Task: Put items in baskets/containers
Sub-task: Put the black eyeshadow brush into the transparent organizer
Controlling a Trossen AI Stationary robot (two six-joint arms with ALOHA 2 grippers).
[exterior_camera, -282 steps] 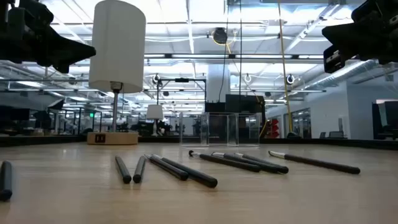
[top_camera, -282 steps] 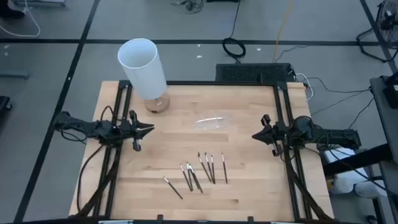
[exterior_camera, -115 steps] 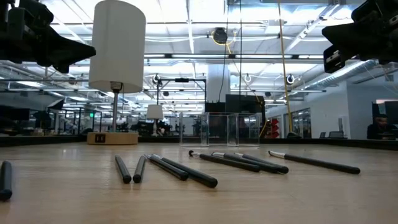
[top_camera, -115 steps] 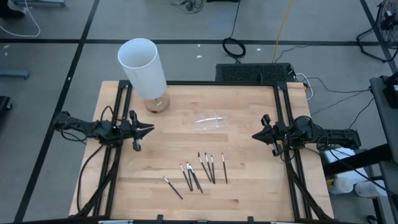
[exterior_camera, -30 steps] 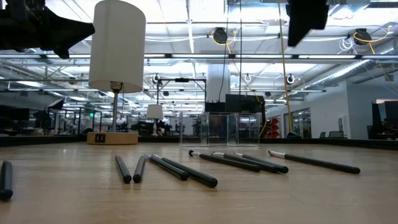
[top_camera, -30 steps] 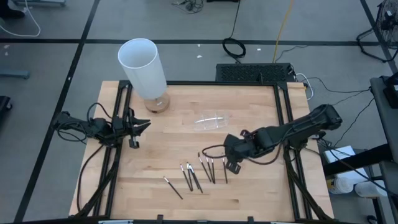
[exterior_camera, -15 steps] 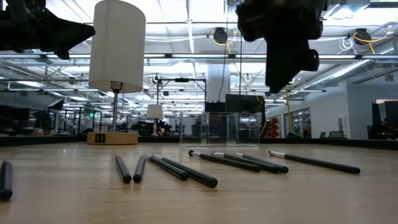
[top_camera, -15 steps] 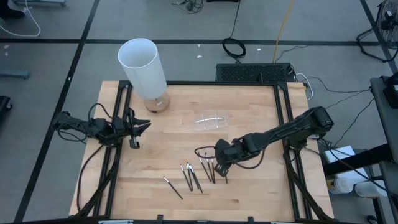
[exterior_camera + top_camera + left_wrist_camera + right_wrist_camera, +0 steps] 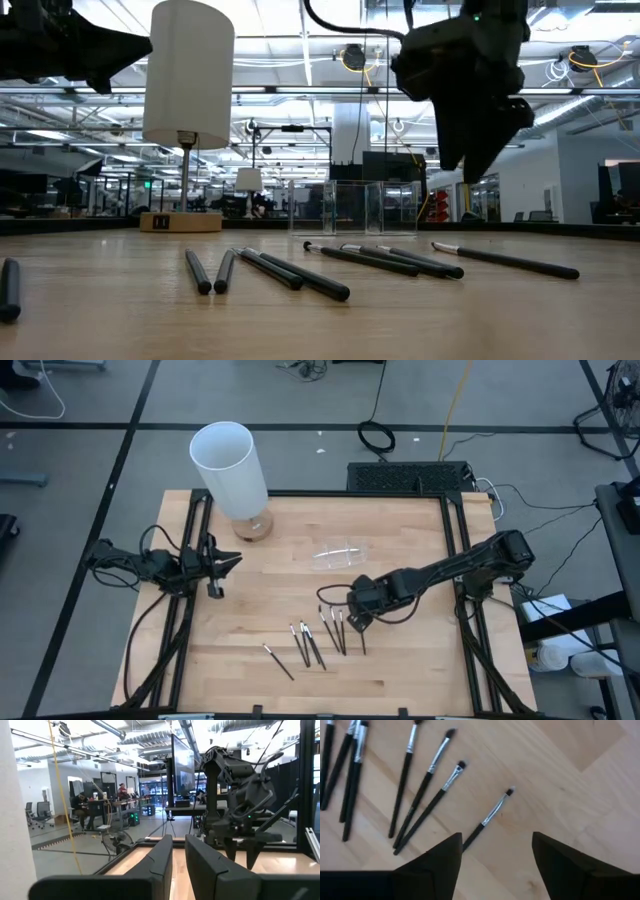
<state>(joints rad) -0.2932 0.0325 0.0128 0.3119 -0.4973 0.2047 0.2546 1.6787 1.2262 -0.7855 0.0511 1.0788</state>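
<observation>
Brushes (image 9: pixel 325 635), nine, loose on table (image 9: pixel 400 670) toward its near edge, clear tray (image 9: pixel 340 554) apart toward the far edge; right gripper (image 9: pixel 355 622) wide open, empty, above the rightmost brush (image 9: pixel 490 815); left gripper (image 9: pixel 228 561) parked at left edge, nothing held; risk: closing off-centre rolls the thin handle away.

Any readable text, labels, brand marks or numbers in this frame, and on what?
None can be read.
Wooden lamp base: a small dark mark with pale specks, too small to read.
Brushes: plain dark handles and silvery collars, no print visible.
White lamp shade, clear tray, wooden table: blank.
Right gripper and left gripper: no markings visible.
Screen in the room behind: seen edge-on, unreadable.
</observation>
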